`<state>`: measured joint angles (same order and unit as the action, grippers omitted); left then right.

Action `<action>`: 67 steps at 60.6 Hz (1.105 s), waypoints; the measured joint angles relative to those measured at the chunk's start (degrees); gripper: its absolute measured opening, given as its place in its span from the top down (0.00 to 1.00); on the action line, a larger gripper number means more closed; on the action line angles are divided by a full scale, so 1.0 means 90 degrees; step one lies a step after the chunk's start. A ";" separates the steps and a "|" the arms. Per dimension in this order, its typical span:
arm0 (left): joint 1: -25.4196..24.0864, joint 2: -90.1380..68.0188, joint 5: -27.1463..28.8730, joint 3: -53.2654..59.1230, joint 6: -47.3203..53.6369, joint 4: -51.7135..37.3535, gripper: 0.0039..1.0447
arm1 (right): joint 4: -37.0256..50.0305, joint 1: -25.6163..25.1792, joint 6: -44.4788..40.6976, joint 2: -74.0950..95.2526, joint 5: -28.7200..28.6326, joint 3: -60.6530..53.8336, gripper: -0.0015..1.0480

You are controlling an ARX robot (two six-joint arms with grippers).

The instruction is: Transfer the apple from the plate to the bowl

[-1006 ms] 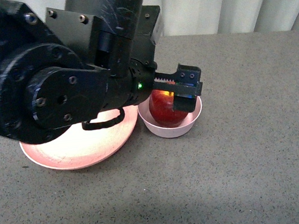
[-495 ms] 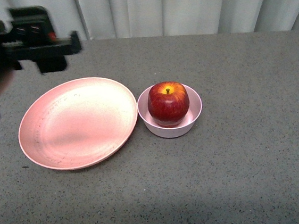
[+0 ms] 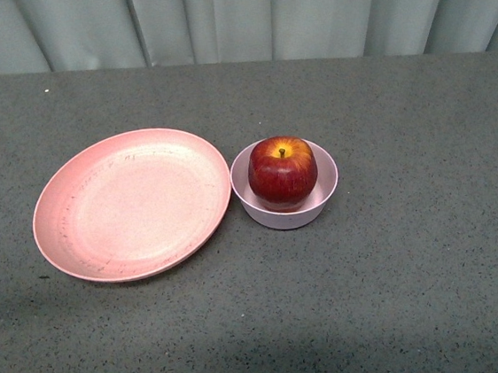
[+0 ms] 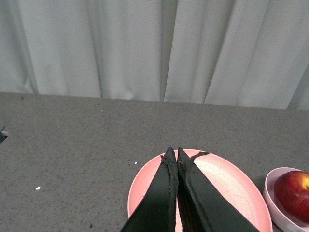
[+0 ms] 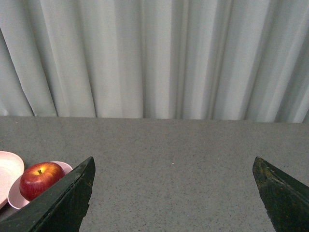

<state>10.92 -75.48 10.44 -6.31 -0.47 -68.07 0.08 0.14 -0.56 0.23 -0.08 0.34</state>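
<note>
The apple sits stem-up in the bowl, just beside the bare plate; the left pincer — tips together, empty — is nearer; the right pincer gapes wide.

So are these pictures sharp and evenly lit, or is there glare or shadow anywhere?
Front view: sharp, soft even light; a small highlight on the apple and a faint dark band across the near table. Left wrist view: the shut left hand is a dark, featureless shape over the plate. Right wrist view: the open right hand shows only as black fingers.
</note>
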 joint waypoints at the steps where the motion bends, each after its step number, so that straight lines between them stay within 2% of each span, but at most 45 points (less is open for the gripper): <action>1: -0.0044 0.0131 -0.0029 0.0044 0.0000 0.0087 0.97 | 0.0000 0.0000 0.0000 0.0000 0.0000 0.0000 0.09; 11: -0.0369 0.1753 -0.0345 0.0233 0.0000 0.1477 0.97 | 0.0000 0.0000 0.0000 0.0000 0.0000 0.0000 0.09; 22: -0.0612 0.2805 -0.0571 0.0478 0.0002 0.2290 0.97 | 0.0000 0.0000 0.0000 0.0000 0.0000 0.0000 0.09; 25: -0.0896 0.3130 -0.1010 0.0529 0.0007 0.2562 0.97 | 0.0000 0.0000 0.0000 0.0000 0.0000 0.0000 0.09; 30: -0.1171 0.3628 -0.1105 0.0573 0.0005 0.3002 0.97 | 0.0000 0.0000 0.0000 0.0000 0.0002 0.0000 0.09; 67: -0.1197 0.6001 -0.1146 0.0583 0.0007 0.5166 0.97 | 0.0000 0.0000 0.0000 0.0000 0.0000 0.0000 0.09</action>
<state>0.14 -21.47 0.12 -1.06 -0.40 -21.58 0.08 0.14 -0.56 0.23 -0.08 0.34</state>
